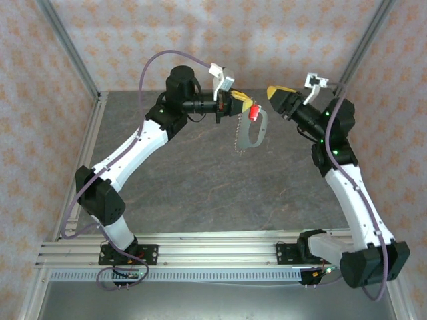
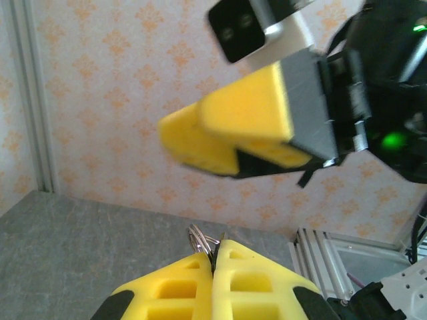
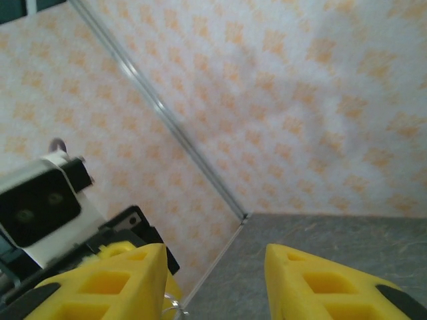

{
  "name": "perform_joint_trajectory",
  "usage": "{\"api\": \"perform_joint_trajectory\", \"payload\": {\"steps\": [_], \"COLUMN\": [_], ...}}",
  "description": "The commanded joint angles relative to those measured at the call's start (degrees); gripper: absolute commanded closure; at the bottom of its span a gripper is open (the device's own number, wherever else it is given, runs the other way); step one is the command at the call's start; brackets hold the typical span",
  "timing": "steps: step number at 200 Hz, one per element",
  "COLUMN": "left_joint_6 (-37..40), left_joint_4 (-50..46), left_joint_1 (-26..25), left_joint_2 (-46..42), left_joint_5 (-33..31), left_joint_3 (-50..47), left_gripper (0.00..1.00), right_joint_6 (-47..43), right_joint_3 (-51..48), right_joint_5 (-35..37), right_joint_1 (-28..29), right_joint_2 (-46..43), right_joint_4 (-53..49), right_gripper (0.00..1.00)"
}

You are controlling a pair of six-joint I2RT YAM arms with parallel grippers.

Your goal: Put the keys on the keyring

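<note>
Clamps left claw (image 1: 241,105) shut on keyring (image 1: 237,137) high over desk (image 1: 200,180) at 12 o'clock, letting red key (image 1: 253,114) dangle clear; parks right claw (image 1: 273,91) at 1 o'clock, spread apart, seemingly ready to take it.

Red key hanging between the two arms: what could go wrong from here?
1. The left pincer is shut on just a thin metal ring, with the red key and beaded chain dangling from it; a slip would likely drop the bunch onto the table.
2. The right pincer stands open close by; closing in, it might knock the bunch or bump the other pincer.
</note>
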Motion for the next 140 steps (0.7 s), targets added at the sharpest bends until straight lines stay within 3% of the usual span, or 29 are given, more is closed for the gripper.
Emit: {"api": "perform_joint_trajectory", "payload": {"steps": [1, 53, 108, 140], "left_joint_6": [-1.5, -0.6, -0.2, -0.1], "left_joint_4": [1.2, -2.2, -3.8, -3.8], "left_joint_1": [0.6, 0.9, 1.3, 1.5], "left_joint_2": [1.0, 2.1, 3.0, 3.0], "left_joint_5": [4.4, 6.2, 7.0, 7.1], "left_joint_3": [3.6, 6.3, 7.6, 7.8], "left_gripper": [1.0, 1.0, 1.0, 1.0], "right_joint_6": [3.3, 9.4, 9.1, 10.7], "right_joint_3": [2.4, 2.0, 0.2, 0.5], "right_joint_5": [-10.7, -15.5, -12.6, -15.2], "right_joint_1": [-0.2, -0.2, -0.5, -0.5], "right_joint_2": [2.9, 6.2, 3.5, 3.5], "right_joint_4": [6.4, 14.3, 14.7, 16.1], "right_gripper": [0.58, 0.62, 0.64, 0.64]}}
